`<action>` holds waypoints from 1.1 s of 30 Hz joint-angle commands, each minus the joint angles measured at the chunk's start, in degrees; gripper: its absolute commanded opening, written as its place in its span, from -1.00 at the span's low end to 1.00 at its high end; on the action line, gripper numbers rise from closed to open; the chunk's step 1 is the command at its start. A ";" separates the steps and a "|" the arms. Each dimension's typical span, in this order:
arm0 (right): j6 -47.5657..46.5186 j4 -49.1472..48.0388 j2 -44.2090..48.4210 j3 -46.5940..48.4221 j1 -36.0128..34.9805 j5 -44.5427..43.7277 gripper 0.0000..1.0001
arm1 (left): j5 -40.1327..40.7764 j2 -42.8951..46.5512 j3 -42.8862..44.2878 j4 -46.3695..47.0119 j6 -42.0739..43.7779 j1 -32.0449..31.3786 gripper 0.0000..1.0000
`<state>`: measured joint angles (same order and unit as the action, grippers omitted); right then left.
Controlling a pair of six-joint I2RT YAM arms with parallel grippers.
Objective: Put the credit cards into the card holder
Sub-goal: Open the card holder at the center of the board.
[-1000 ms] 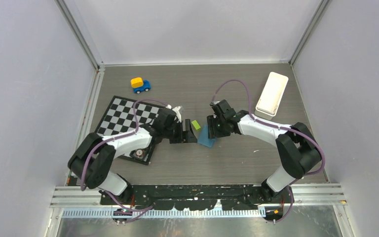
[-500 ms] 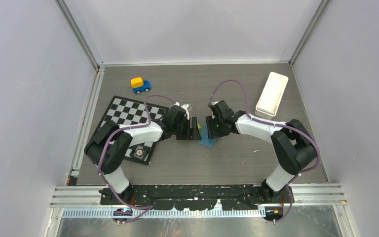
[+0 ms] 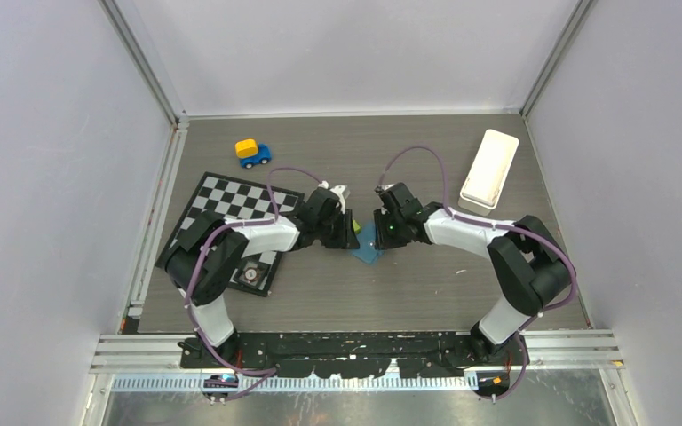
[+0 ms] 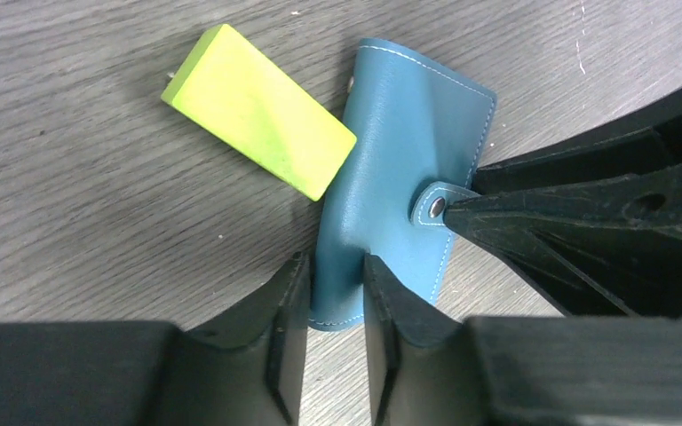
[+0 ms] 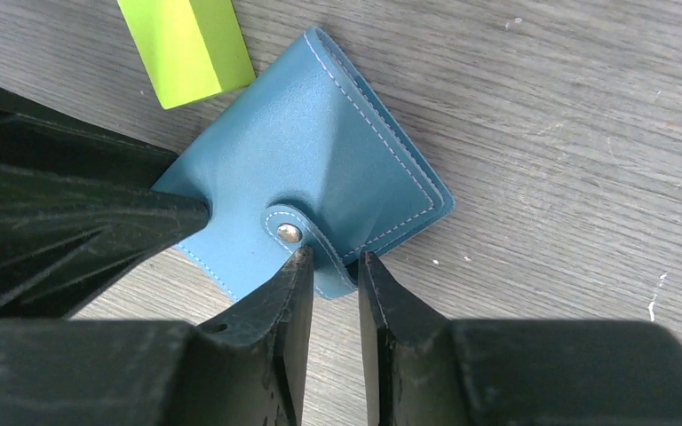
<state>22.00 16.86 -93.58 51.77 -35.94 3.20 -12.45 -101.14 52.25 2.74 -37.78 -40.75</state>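
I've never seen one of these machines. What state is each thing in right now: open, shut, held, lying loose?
card holder: folded shut, strap snapped, on the table.
left fingers: closed on the card holder's edge.
right fingers: closed on its snap strap.
green block: lying loose beside the card holder.
toy car: upright, untouched, away from both arms.

The card holder (image 5: pixel 320 160) has a smooth teal leather-like skin with a soft sheen and pale stitching. Its snap button (image 5: pixel 289 232) is bright metal. The lime-green block (image 4: pixel 257 111) is matt and smooth. The table (image 5: pixel 568 133) is matt grey wood-grain. The left gripper (image 4: pixel 336 293) fingers (image 4: pixel 286 346) are black matt plastic, finely ridged.
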 commanded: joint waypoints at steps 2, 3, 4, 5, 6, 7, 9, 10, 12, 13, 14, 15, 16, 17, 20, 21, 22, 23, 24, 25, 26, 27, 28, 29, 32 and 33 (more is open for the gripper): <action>3.36 -1.88 0.22 -3.24 -1.01 5.31 -0.59 | -0.19 -2.36 0.40 -0.46 1.39 -0.64 -0.63; 3.47 -2.11 0.39 -3.59 -1.04 5.81 -0.65 | -0.12 -2.53 0.46 -0.41 1.39 -0.64 -0.68; 3.51 -2.30 0.57 -3.80 -1.05 6.30 -0.71 | -0.16 -2.71 0.53 -0.52 1.39 -0.64 -0.72; 3.46 -2.46 0.67 -3.96 -0.99 6.97 -0.79 | -0.19 -2.94 0.68 -0.56 1.39 -0.64 -0.77; 3.30 -2.63 0.68 -4.10 -0.97 8.23 -0.86 | -0.16 -3.04 0.93 -0.81 1.44 -0.64 -0.85; 3.08 -2.89 0.76 -4.25 -1.04 9.11 -0.93 | -0.09 -3.20 1.12 -1.18 1.70 -0.64 -0.98; 2.80 -3.50 0.86 -4.50 -1.03 12.50 -0.99 | 0.53 -3.38 1.71 -2.34 2.13 -0.64 -1.00; 2.72 -3.95 1.03 -4.67 -1.03 14.16 -0.99 | 1.03 -3.36 1.98 -2.56 2.41 -0.60 -1.00; 2.79 -5.35 1.49 -5.31 -0.99 17.67 -0.99 | 2.15 -3.13 2.50 -4.99 3.08 -0.63 -1.00; 2.98 -6.11 1.66 -5.53 -0.97 19.38 -0.99 | 2.84 -2.98 2.73 -5.86 3.45 -0.62 -1.00; 3.02 -6.72 1.68 -5.66 -1.06 20.95 -0.99 | 3.15 -2.81 2.81 -6.20 3.78 -0.59 -1.00; 3.02 -7.17 1.57 -5.74 -1.15 22.44 -0.99 | 3.63 -2.63 2.90 -6.75 4.10 -0.63 -1.00; 3.02 -7.44 1.34 -5.63 -1.26 23.60 -0.99 | 3.87 -2.53 2.94 -7.00 4.38 -0.64 -1.00; 2.89 -7.73 0.98 -5.47 -1.41 24.68 -0.99 | 3.98 -2.49 3.02 -7.12 4.60 -0.61 -1.00; 2.43 -7.80 0.04 -4.95 -2.24 25.84 -0.99 | 3.53 -2.64 3.33 -7.53 5.24 -0.57 -1.00; 2.41 -7.86 -0.28 -4.86 -2.39 25.36 -0.99 | 3.31 -2.73 3.38 -7.49 5.44 -0.59 -1.00; 2.39 -8.08 -0.36 -4.82 -2.55 24.84 -0.99 | 3.05 -2.74 3.34 -7.49 5.57 -0.59 -1.00; 2.52 -8.13 -0.46 -4.77 -2.62 24.10 -0.99 | 2.67 -2.74 3.31 -7.32 5.62 -0.62 -1.00; 2.60 -8.21 -0.66 -4.68 -2.64 23.33 -0.99 | 2.23 -2.74 3.30 -7.20 5.71 -0.61 -1.00; 2.60 -8.33 -0.86 -4.52 -2.57 22.73 -0.96 | 1.90 -2.70 3.25 -7.03 5.84 -0.58 -1.00; 2.65 -8.48 -1.13 -4.42 -2.63 22.18 -0.91 | 1.49 -2.73 3.22 -6.90 5.84 -0.60 -1.00; 2.59 -8.81 -1.41 -4.40 -2.68 21.66 -0.88 | 1.21 -2.74 3.21 -6.88 5.78 -0.61 -1.00; 2.58 -9.12 -1.63 -4.40 -2.68 21.26 -0.84 | 0.90 -2.74 3.21 -6.87 5.75 -0.60 -1.00; 2.56 -9.47 -1.90 -4.40 -2.74 21.02 -0.80 | 0.67 -2.74 3.29 -6.87 5.73 -0.59 -1.00; 2.67 -10.62 -2.26 -4.43 -2.92 20.25 -0.78 | 0.22 -2.74 3.30 -7.12 5.71 -0.60 -1.00; 2.73 -11.05 -2.31 -4.54 -2.92 20.11 -0.80 | 0.15 -2.73 3.36 -7.18 5.69 -0.58 -1.00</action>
<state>22.85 11.53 -92.62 47.27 -34.87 16.27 -11.14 -101.75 55.35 -3.66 -32.01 -40.21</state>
